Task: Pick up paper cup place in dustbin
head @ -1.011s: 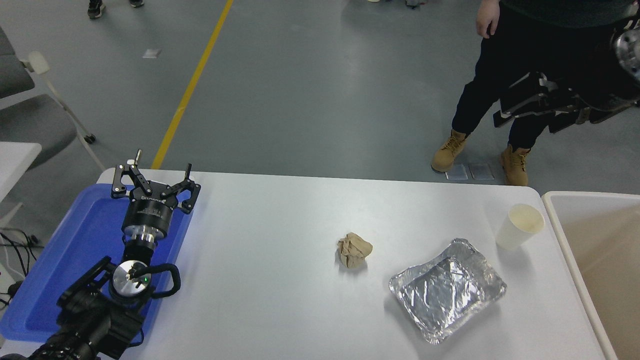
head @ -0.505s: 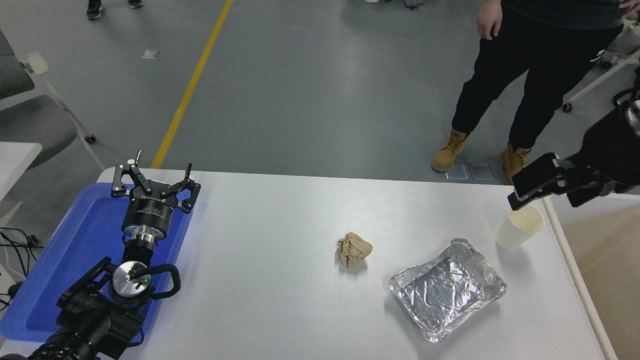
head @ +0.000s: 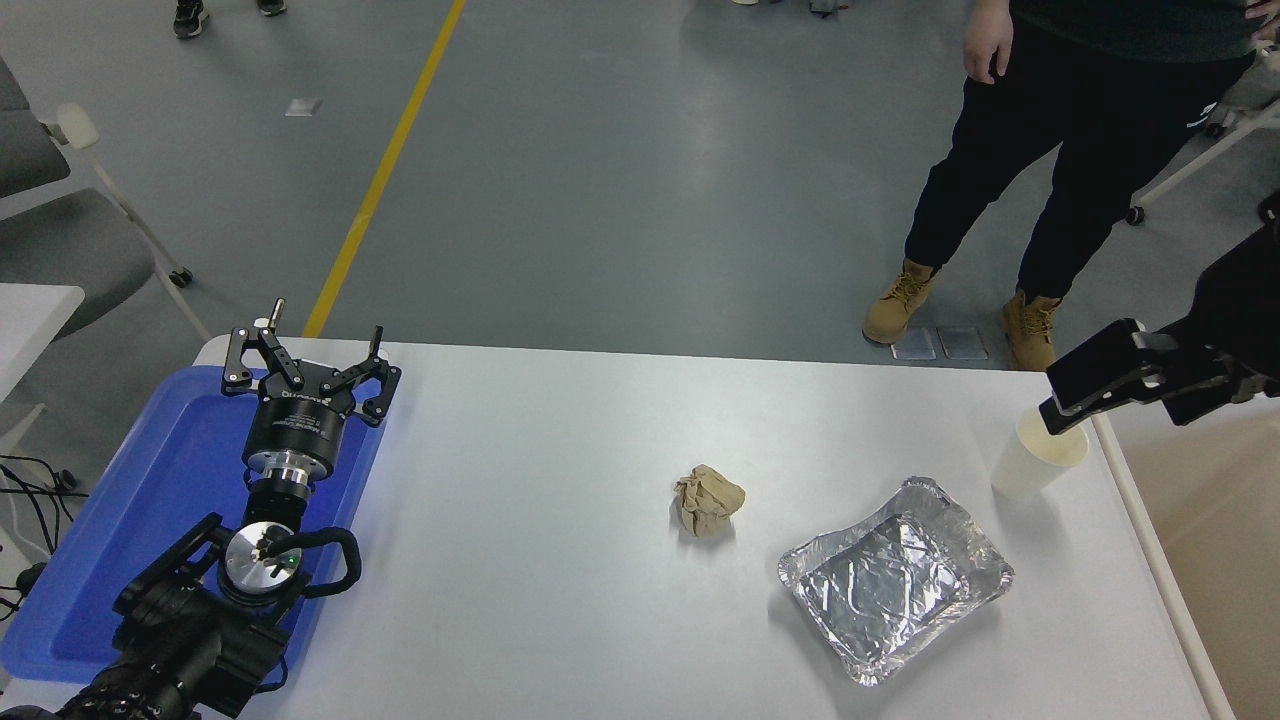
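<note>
The white paper cup (head: 1030,462) stands upright near the table's right edge, cream inside showing. The cream-beige dustbin (head: 1160,560) stands just beyond that edge, only partly in view. My right gripper (head: 1110,414) comes in from the right edge, open. In view, one black fingertip (head: 1058,412) overlaps the cup's far rim and hides part of it; the other side lies toward the bin. I cannot tell whether it touches the cup. My left gripper (head: 305,350) is parked, open and empty, over the blue tray (head: 150,490) at the lower left.
A crumpled brown paper ball (head: 708,499) lies mid-table. A crinkled silver foil tray (head: 895,578) lies in front of the cup. A person in black trousers and tan boots (head: 900,300) stands beyond the far edge. A grey chair (head: 60,240) stands at the far left.
My right gripper moved nearly level, then shifted slightly right. The cup, paper ball, foil tray and left arm have not moved.
</note>
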Controlling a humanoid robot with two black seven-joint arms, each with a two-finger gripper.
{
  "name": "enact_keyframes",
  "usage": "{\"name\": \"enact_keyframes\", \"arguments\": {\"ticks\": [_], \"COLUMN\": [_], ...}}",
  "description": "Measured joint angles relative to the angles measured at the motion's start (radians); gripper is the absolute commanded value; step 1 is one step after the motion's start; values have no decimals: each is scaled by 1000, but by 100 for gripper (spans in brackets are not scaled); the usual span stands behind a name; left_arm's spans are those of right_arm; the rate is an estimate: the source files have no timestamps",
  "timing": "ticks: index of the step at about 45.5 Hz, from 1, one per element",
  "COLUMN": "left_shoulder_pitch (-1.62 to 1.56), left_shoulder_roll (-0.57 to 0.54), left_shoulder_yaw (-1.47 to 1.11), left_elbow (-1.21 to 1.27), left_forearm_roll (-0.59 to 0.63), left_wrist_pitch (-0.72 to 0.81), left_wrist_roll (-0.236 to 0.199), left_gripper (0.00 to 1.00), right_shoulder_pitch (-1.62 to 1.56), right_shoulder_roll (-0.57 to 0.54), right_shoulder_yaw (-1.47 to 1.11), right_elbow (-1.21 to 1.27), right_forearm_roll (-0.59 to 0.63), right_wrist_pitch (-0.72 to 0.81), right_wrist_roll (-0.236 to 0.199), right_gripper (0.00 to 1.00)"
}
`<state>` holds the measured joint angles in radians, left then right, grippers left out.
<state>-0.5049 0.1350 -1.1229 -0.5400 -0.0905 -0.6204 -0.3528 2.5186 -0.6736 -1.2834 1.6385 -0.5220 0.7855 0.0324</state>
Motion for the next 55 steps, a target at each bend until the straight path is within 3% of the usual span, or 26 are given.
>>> {"name": "enact_keyframes", "arguments": {"ticks": [22, 40, 55], "left_shoulder_pitch": [0, -1, -1], "left_shoulder_roll": [0, 0, 0], "left_shoulder_yaw": [0, 0, 0], "left_elbow": [0, 0, 0], "left_forearm_roll": [0, 0, 0], "left_wrist_pitch": [0, 1, 1], "left_wrist_roll": [0, 0, -2], "left_gripper": [100, 100, 100], "right_shoulder_pitch": [-405, -851, -1130], "right_shoulder_roll": [-35, -35, 35], "right_shoulder_yaw": [156, 352, 436], "right_elbow": [-353, -685, -903], "right_forearm_roll": [-189, -372, -432], "right_wrist_pitch": [-28, -242, -484], "right_wrist_roll": [6, 20, 33], "right_gripper": [100, 100, 100]}}
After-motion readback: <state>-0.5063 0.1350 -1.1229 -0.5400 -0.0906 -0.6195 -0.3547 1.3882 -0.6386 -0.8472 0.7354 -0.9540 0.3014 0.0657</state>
